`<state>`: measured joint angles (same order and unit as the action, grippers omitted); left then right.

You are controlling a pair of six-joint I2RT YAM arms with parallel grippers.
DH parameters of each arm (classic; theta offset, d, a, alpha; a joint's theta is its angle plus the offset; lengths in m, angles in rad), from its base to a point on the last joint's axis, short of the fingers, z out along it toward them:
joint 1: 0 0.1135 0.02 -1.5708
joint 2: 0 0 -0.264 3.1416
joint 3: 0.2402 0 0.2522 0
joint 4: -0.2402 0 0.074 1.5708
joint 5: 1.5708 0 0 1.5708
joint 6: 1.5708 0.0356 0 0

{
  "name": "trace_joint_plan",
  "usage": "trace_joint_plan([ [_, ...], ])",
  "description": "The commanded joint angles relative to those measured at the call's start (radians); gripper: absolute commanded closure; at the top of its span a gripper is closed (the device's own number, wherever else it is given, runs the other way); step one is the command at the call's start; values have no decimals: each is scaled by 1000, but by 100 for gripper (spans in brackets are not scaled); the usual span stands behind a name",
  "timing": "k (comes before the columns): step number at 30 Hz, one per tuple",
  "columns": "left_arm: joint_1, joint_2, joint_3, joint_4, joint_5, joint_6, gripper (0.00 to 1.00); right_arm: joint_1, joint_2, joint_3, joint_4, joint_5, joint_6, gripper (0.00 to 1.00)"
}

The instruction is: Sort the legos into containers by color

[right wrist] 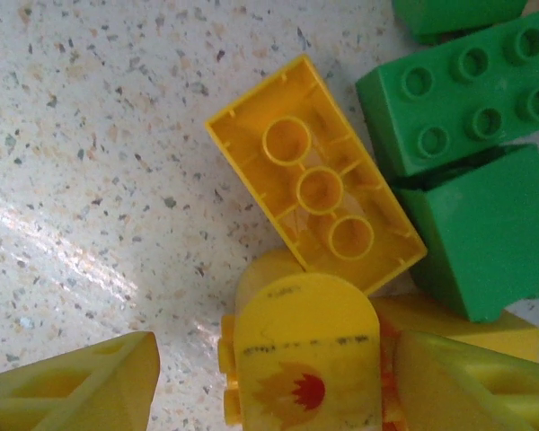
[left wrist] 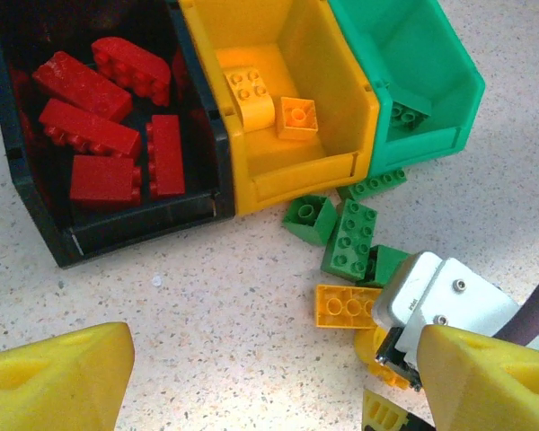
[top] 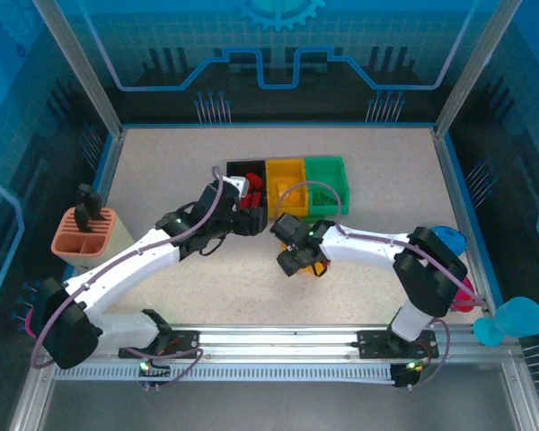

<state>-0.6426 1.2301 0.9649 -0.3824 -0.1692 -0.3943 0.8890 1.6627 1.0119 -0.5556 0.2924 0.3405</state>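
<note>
The containers stand in a row: a black bin (left wrist: 117,224) with several red legos (left wrist: 81,85), a yellow bin (left wrist: 296,171) with two yellow legos (left wrist: 251,94), and a green bin (left wrist: 413,144) with one green lego (left wrist: 404,112). Green legos (left wrist: 350,235) lie loose on the table in front of the bins, next to an upside-down yellow lego (right wrist: 319,189). My right gripper (right wrist: 278,359) is open, its jaws either side of a rounded yellow lego (right wrist: 305,359) with a flame print; the right finger (right wrist: 467,386) is against it, the left one apart. My left gripper (left wrist: 278,350) hangs open and empty before the black bin.
An orange-topped cream holder (top: 85,235) stands at the table's left edge. A blue cup (top: 447,241) and a pink cup (top: 467,296) sit at the right edge behind the right arm. My two grippers (top: 247,220) (top: 296,259) are close together in front of the bins.
</note>
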Motion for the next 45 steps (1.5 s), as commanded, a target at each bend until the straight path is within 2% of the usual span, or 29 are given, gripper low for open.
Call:
trace_joint_plan([
  [1,16,-33,-24,14,-16,-22,17,26,38,31,-41,25,17,30],
  [10,42,-61,-57,30,2,-35,17,83,47,16,-51,22,56,35],
  [24,45,-60,-63,32,13,-40,18,86,131,73,-103,92,102,38],
  [32,46,-68,-59,23,7,-35,18,90,94,70,-85,44,94,59],
  [36,46,-76,-51,18,9,-34,18,88,37,90,-89,45,74,62],
  [40,45,-104,-64,25,26,-25,18,54,-5,156,-96,25,22,61],
  [45,43,-167,-127,40,63,-28,18,-40,3,294,-105,-24,-56,61],
])
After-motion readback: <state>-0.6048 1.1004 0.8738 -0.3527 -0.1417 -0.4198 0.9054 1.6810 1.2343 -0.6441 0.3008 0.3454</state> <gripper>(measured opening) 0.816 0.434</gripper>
